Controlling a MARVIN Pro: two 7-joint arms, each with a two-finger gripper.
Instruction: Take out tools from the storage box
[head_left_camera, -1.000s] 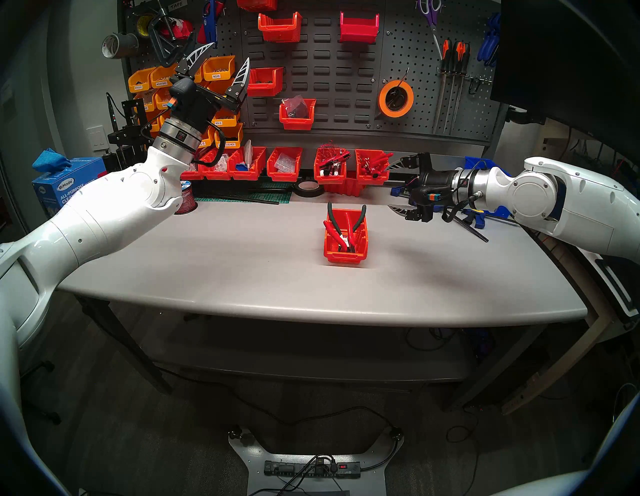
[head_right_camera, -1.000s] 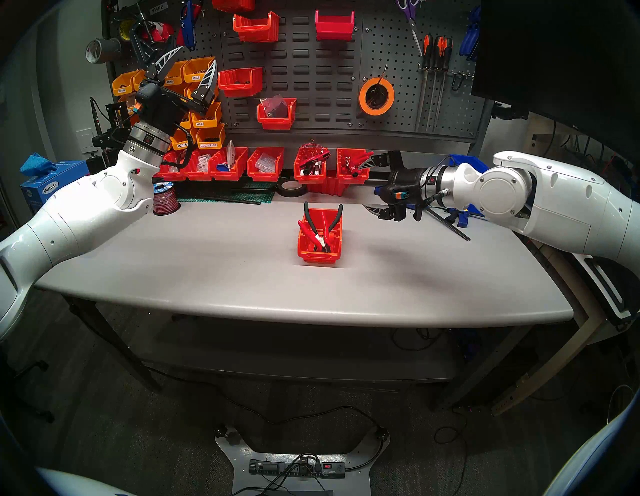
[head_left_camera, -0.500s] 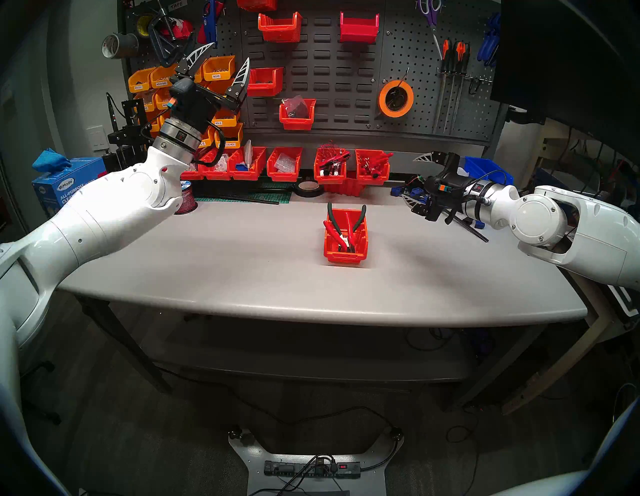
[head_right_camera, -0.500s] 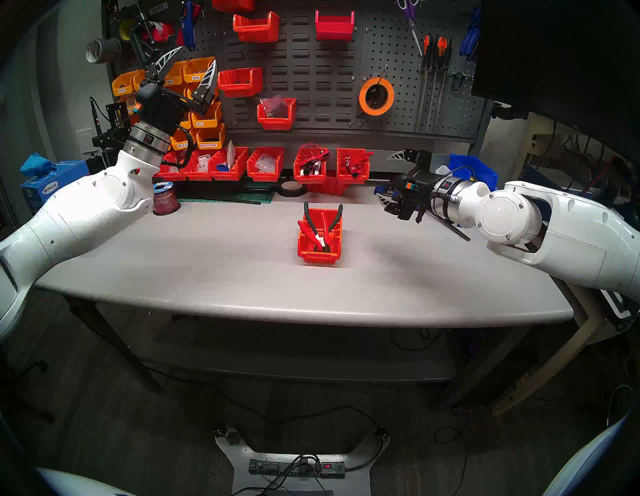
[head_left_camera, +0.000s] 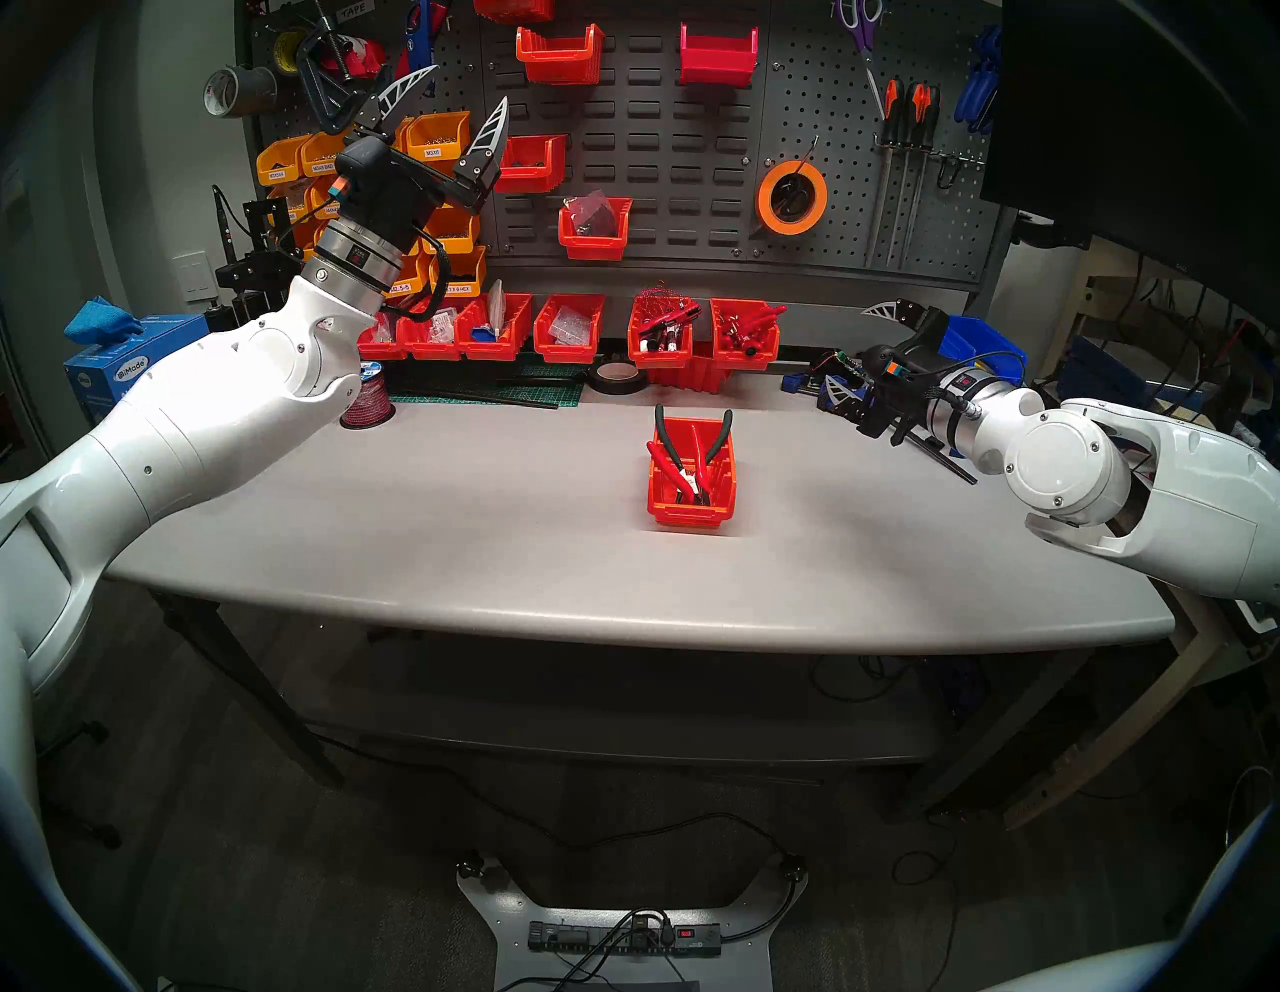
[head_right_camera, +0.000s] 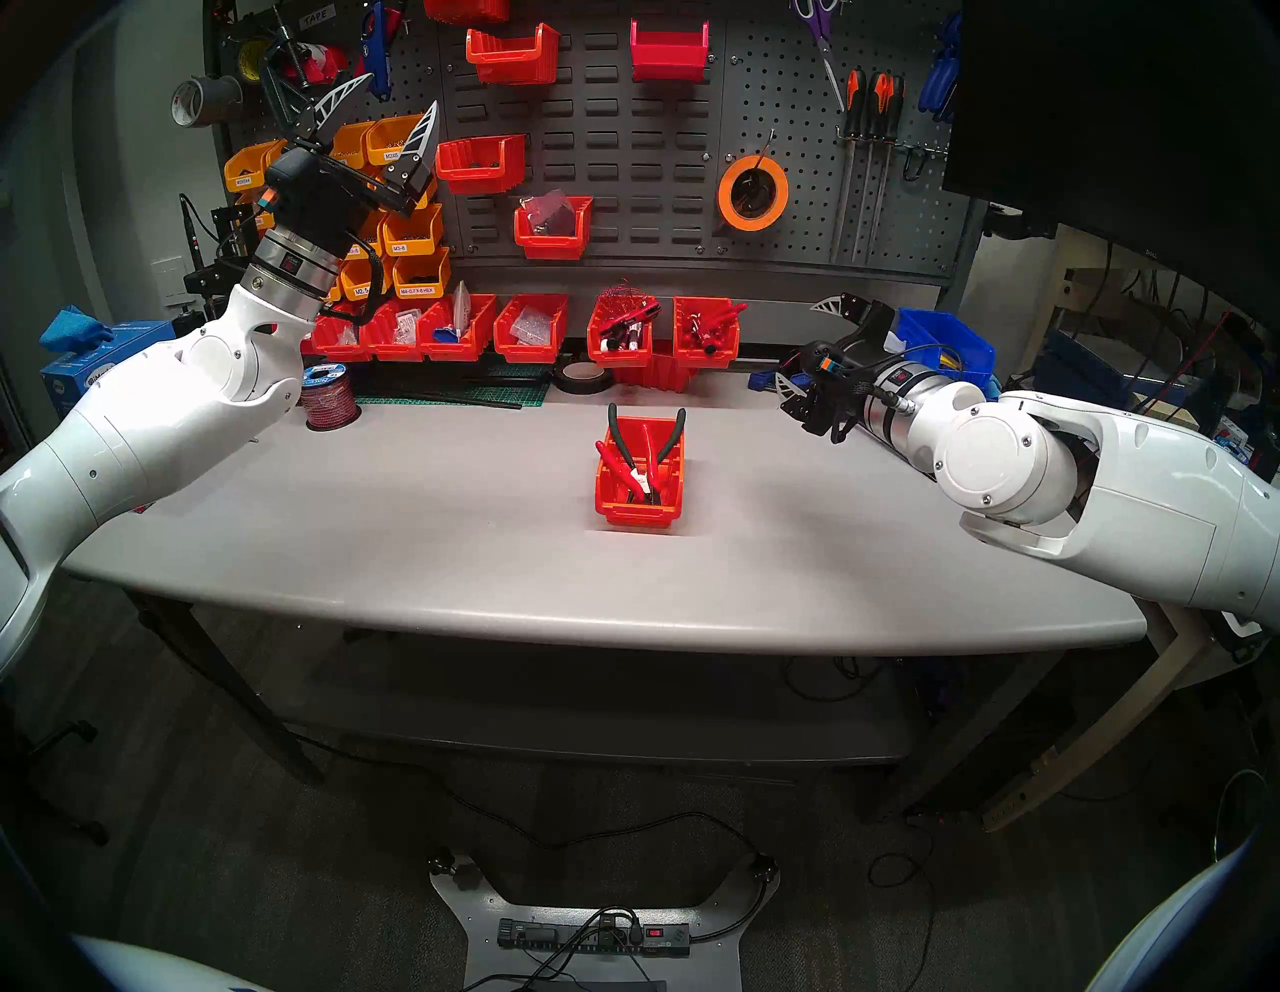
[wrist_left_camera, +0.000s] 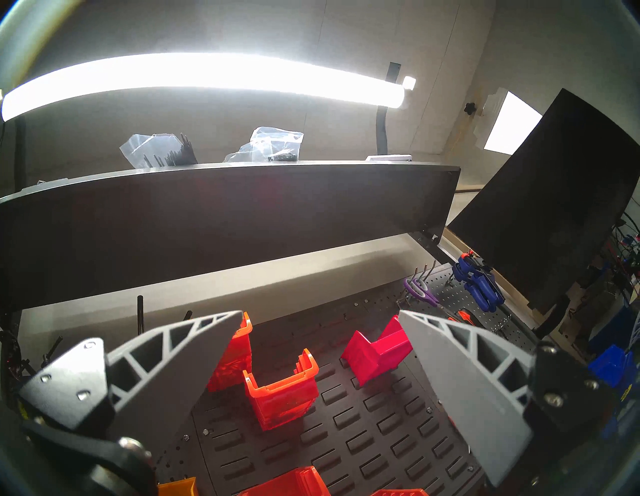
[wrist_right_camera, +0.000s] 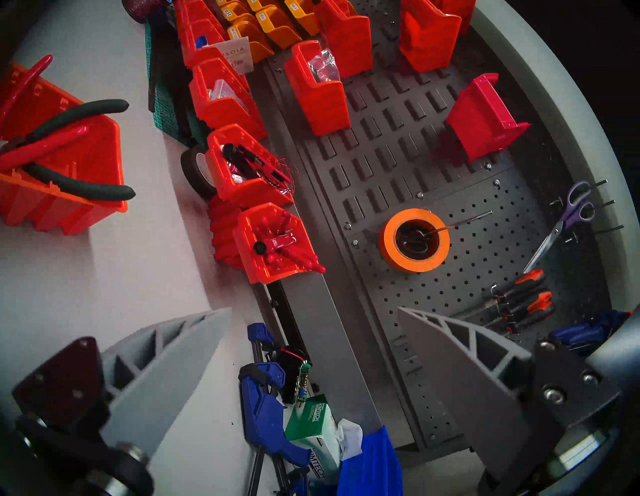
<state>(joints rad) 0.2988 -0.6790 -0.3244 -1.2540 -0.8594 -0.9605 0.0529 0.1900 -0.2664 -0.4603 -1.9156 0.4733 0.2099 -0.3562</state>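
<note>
Two tools, both in the red bin (head_left_camera: 690, 485) at mid-table (head_left_camera: 415, 526): red cutters (head_left_camera: 670, 465) and green pliers (head_left_camera: 713, 443), handles up over the back rim, noses down. Step: none removed; approach not begun. Left gripper (head_left_camera: 463, 97) spread wide, empty, raised toward the pegboard (head_left_camera: 692, 173). Right gripper (head_left_camera: 848, 350) spread wide, empty, level, well right of bin. Next, likely: one gripper over the handles, descend, pinch. Obscured: tool jaws overlap, hard to separate; bin floor unseen.

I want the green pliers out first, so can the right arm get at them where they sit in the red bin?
Probably yes: the green pliers stick out of the red bin, bare table lies between, and the right gripper is open and empty.
</note>
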